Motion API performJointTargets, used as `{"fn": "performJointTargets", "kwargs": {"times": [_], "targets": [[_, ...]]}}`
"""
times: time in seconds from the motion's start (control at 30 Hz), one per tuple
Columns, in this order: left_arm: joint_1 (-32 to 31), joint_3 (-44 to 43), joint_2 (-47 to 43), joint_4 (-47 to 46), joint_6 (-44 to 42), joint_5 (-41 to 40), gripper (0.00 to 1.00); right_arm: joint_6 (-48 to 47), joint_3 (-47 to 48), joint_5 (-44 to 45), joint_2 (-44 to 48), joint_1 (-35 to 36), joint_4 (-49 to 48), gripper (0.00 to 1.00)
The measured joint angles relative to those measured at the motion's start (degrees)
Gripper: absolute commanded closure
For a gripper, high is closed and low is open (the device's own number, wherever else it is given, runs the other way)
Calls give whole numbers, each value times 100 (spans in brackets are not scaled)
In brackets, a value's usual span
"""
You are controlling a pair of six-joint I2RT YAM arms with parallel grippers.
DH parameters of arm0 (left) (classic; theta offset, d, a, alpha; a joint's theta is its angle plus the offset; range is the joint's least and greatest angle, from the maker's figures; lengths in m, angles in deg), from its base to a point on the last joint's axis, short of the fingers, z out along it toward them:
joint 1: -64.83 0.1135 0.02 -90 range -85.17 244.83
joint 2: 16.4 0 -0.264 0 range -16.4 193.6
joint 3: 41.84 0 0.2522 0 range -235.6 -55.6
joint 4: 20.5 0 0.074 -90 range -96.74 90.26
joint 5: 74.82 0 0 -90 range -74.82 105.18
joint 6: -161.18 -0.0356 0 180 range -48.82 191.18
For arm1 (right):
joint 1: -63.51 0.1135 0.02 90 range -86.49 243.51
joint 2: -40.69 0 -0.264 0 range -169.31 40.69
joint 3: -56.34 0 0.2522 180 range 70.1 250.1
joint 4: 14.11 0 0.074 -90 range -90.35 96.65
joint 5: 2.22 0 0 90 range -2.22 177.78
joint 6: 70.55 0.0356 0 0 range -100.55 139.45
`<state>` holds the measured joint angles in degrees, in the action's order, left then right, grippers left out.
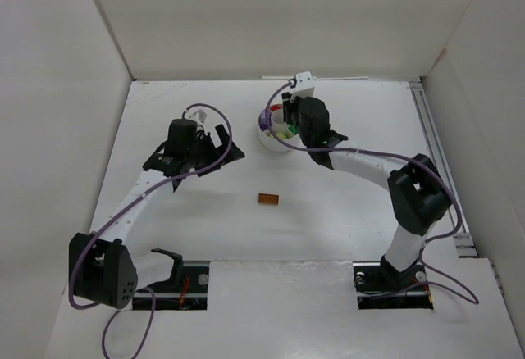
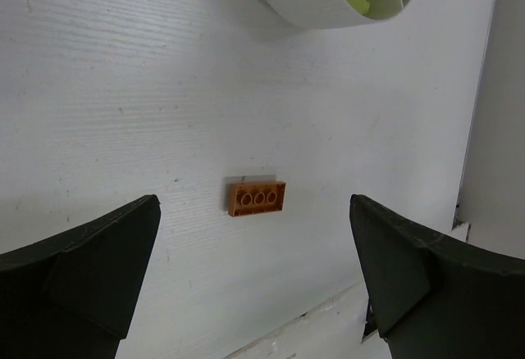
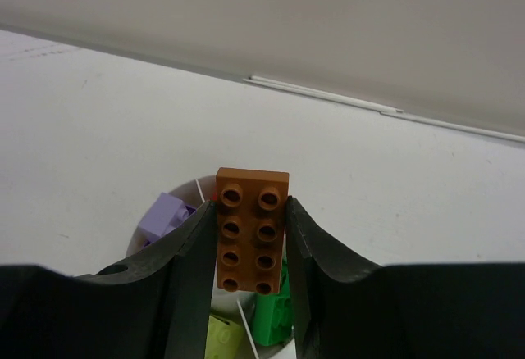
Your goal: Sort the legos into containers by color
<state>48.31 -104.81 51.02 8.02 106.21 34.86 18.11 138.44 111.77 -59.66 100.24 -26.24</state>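
Right hand: clenched on an orange-brown lego, the held brick. Studs face the wrist camera, with a finger on each long side. The far end pokes out past the fingertips.

Straight below this hand is the dish. A purple brick lies in a section left of the fingers. A green brick and a lime brick sit under them. Cannot tell which section the held brick hangs over.

Left hand: released, jaws wide, nothing in it. A loose brick, also orange-brown, lies on the bench ahead of the fingertips, centred in the gap, hollow underside up, three tubes showing. The dish lies well beyond it.

Handling, as judged:
- **Material:** hard moulded plastic, rigid, very light and not fragile.
- **Slip risk:** the sides are smooth, so it likely slips or pivots if pinched off-centre.
- **Grip:** best taken mid-length across the two long flat sides, fingers square, off the studs.
- **Loose brick:** it sits low, so the fingertips must reach nearly to the bench. A glancing touch would probably skid it.
- **Release:** let go low over the dish, as so light a piece may bounce.
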Motion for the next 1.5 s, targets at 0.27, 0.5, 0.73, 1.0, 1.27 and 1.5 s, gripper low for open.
{"fn": "performJointTargets", "kwargs": {"times": [0.27, 0.5, 0.73, 1.0, 1.27, 1.5], "targets": [[-2, -179, 245, -57, -4, -24, 0, -96, 170, -444, -334, -28, -435, 76], [0, -186, 400, -90, -4, -20, 0, -39, 212, -601, -767, -74, -634, 69], [0, -186, 411, -131, -2, -20, 0, 44, 212, -601, -898, -76, -765, 49], [0, -186, 490, -151, 4, 2, 0, 98, 114, -706, -791, -85, -868, 42], [-2, -118, 308, -127, 111, -15, 0, -669, -271, -2232, 306, -205, 85, 36], [120, 24, -306, 68, 142, -173, 0, -1360, -1051, -3075, 1622, 302, 1932, 33]]}}
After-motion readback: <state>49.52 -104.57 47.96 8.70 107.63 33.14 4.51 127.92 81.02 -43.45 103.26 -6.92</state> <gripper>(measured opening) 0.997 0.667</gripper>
